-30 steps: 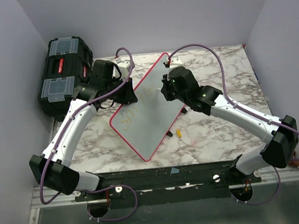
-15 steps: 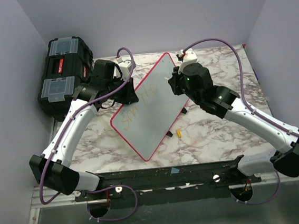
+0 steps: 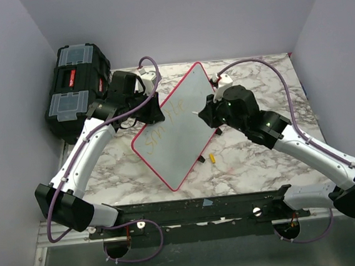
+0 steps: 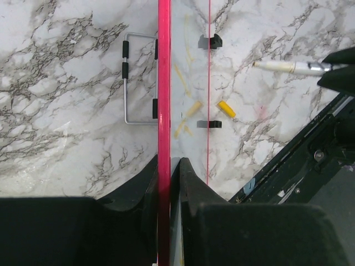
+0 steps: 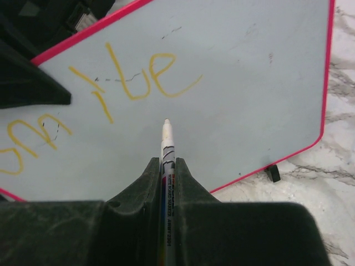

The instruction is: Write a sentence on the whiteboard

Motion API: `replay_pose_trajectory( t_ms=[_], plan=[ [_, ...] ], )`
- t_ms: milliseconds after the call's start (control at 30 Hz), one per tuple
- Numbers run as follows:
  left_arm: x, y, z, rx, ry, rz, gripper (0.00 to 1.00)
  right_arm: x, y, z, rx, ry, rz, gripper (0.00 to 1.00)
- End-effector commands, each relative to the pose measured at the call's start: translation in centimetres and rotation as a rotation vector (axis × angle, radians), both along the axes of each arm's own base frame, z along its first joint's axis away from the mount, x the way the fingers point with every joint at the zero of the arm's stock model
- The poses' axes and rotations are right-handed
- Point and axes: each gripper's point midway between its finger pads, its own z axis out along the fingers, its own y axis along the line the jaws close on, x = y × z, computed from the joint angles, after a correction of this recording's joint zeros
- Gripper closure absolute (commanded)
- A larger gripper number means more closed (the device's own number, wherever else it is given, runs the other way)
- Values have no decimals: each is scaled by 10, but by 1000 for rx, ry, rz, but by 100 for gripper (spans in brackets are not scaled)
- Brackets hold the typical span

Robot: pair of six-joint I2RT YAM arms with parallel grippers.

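Top camera: found the glossy white rectangular whiteboard with its thin pink-red frame set cornerwise on the grey-veined white marble table, between the 2 arms. Saw the left gripper clenched on its upper-left edge, near the black plastic toolbox with clear-lidded compartments. Saw the right gripper over the board's right half, pinching a slim white marker. Noted a small yellow marker cap on the marble just off the board's lower-right edge. Made out faint yellow-orange writing, the sentence, too small to read here.

Left wrist camera: looked straight along the whiteboard frame, gripped between the closed fingers of the left gripper. Picked out 2 small black clips on the far edge, the yellow cap beyond, and the marker at upper right.

Right wrist camera: showed the right gripper closed on the marker, its barrel print too fine to read. Placed the tip on bare whiteboard just below the sentence; could not tell whether touching. Read roughly "le" after a two-stroke "i", and "Sm" on the same line at left.
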Motion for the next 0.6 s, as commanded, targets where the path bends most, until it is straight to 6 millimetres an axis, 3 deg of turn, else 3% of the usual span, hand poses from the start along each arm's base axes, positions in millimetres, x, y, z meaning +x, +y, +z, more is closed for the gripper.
replay_pose_trajectory(
  t_ms=[0, 367, 567],
  plan=[
    [14, 7, 0, 44, -101, 3, 100, -26, 13, -16, 27, 75, 133, 99],
    [31, 14, -16, 55, -63, 32, 100, -50, 28, -31, 18, 96, 207, 99],
    [41, 32, -24, 57, -52, 74, 100, -54, 32, -33, -2, 85, 218, 99]
  ],
)
